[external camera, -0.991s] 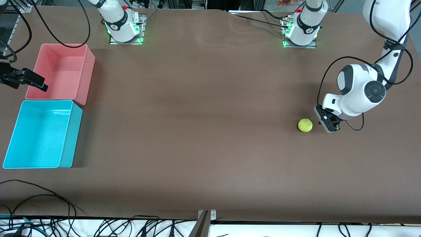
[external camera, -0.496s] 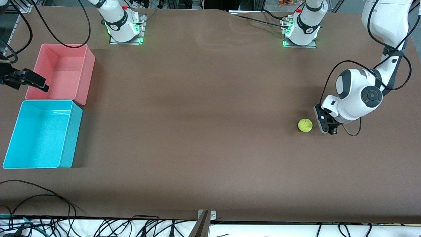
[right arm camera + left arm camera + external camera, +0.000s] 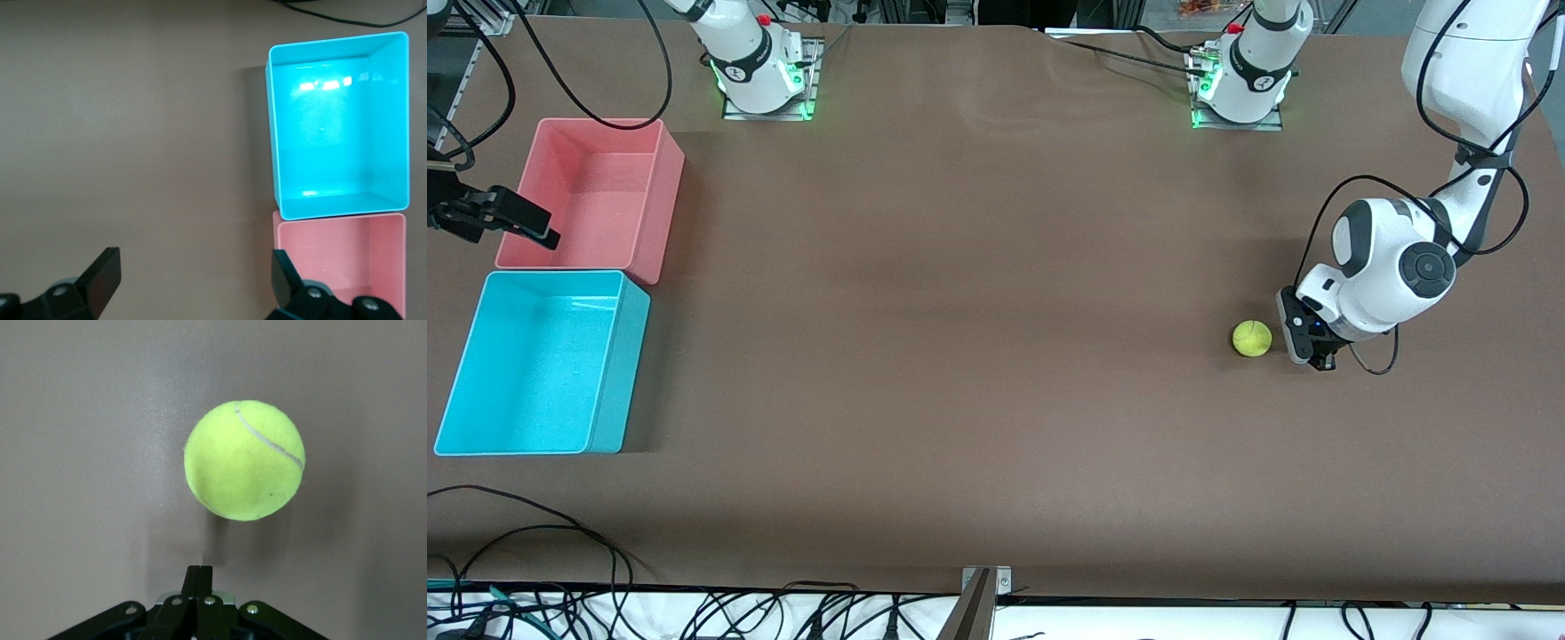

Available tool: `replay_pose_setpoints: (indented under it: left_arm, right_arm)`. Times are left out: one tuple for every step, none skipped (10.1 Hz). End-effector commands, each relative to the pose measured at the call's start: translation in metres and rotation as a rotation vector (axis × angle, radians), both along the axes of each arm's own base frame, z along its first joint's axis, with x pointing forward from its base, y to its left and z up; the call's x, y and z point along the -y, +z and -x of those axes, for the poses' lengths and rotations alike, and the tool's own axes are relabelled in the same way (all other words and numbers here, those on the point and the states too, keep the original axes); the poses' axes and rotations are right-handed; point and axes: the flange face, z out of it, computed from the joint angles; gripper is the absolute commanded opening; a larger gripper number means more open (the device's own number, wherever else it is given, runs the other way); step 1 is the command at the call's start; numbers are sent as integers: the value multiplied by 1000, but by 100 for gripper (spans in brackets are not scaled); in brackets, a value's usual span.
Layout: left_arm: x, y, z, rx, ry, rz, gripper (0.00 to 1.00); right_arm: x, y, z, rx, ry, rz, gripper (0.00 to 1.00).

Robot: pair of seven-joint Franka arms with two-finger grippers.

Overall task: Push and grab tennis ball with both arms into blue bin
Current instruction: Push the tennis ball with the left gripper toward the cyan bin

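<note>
The yellow-green tennis ball (image 3: 1252, 339) lies on the brown table toward the left arm's end. My left gripper (image 3: 1289, 338) is low beside it, a small gap away on the side toward the table's end. In the left wrist view the ball (image 3: 244, 460) sits just ahead of the left gripper (image 3: 199, 570), whose fingers are shut with nothing between them. The blue bin (image 3: 534, 364) stands at the right arm's end, nearer the front camera than the pink bin. My right gripper (image 3: 532, 227) hangs open over the pink bin's outer edge. The right wrist view shows the blue bin (image 3: 333, 133) and the open right gripper (image 3: 193, 273).
A pink bin (image 3: 591, 196) touches the blue bin on its side away from the front camera; it also appears in the right wrist view (image 3: 340, 260). Both bins hold nothing. Cables lie along the table's front edge (image 3: 534, 533). Bare brown table stretches between ball and bins.
My left gripper has edged closer to the tennis ball and its wrist has turned a little. The ball has not moved. The right gripper has stayed nearly still.
</note>
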Motion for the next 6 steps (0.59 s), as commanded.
replay_pose_setpoints:
  left_arm:
    - [8,-3,-7,28,-28,0,0]
    - [10,-9,-4,16,-22,3,0]
    - [10,-14,-2,7,-10,4,0]
    - [11,-17,0,0,-12,5,0]
    - [17,-25,8,-22,-21,7,0]
    - [26,-35,21,-52,10,32,0]
  right_arm:
    - [-1,4,-1,2,-11,-36,100]
    - [-1,4,0,-1,-8,-36,100]
    - [-1,4,0,-1,-9,-36,100]
    - [-1,4,0,-1,-9,-38,100]
    - [-3,4,0,-1,-6,-38,100]
    - [-4,1,-1,-8,-3,-37,100]
